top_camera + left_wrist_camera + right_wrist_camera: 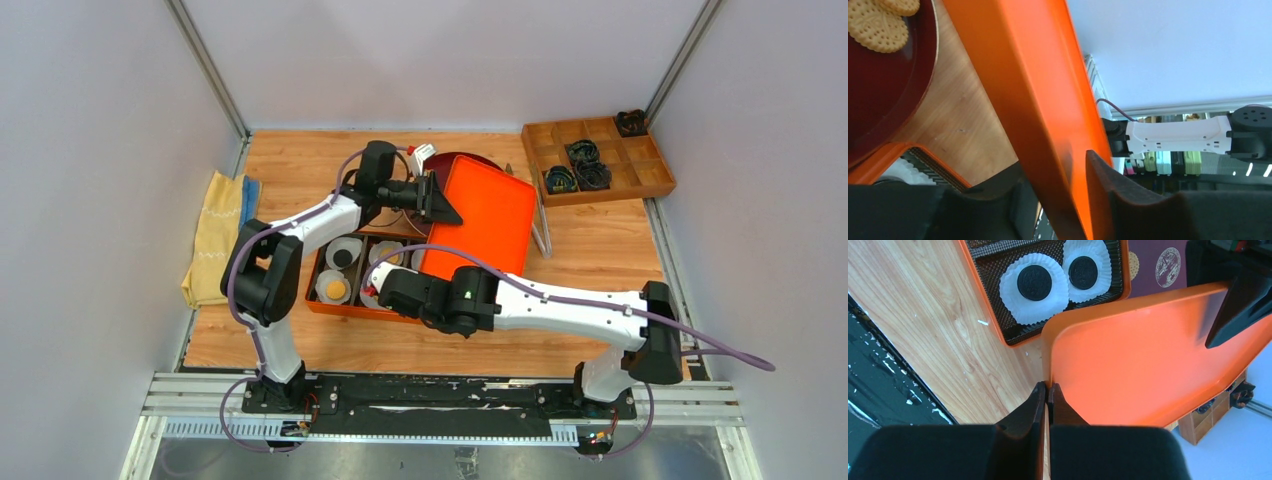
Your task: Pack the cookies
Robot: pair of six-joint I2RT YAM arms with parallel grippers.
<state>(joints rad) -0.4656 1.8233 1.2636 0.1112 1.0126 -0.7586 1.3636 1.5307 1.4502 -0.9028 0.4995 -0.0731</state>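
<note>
An orange box (318,303) holds white paper cups with cookies: a black one (343,257) and a golden one (334,289). The right wrist view shows two black cookies (1034,282) in cups in that box (998,322). My right gripper holds the orange lid (480,215) tilted above the box. My left gripper (440,205) is closing on its far edge, also in the left wrist view (1058,167). My right gripper (376,286) pinches its near corner (1047,387). Golden cookies (878,25) lie on a dark red plate (878,100) behind the lid.
A wooden compartment tray (655,170) with black coiled rings (580,165) stands at the back right. A yellow cloth (215,235) lies at the left edge. A thin metal piece (541,228) lies just right of the lid.
</note>
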